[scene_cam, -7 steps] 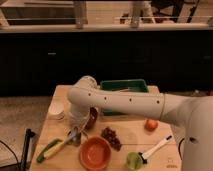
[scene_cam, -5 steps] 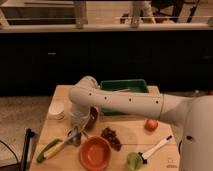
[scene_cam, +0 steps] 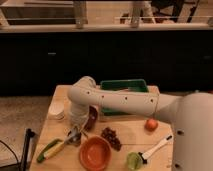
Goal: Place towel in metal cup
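My white arm reaches in from the right across the wooden table [scene_cam: 130, 131]. The wrist bends down at the left, and my gripper [scene_cam: 74, 133] hangs low over the table's left front part. A small grey metal cup [scene_cam: 75, 140] stands right under the gripper, touching or nearly touching it and partly hidden by it. I cannot make out a towel; it may be hidden at the gripper or behind the arm.
A green tray [scene_cam: 125, 86] sits at the back behind the arm. There is a white cup [scene_cam: 56, 111] at the left and a dark bowl [scene_cam: 93, 118] beside the wrist. In front lie an orange bowl [scene_cam: 95, 153], grapes [scene_cam: 111, 137], a corn cob [scene_cam: 50, 149], a green fruit [scene_cam: 133, 160], a white brush [scene_cam: 157, 147] and an orange ball [scene_cam: 151, 124].
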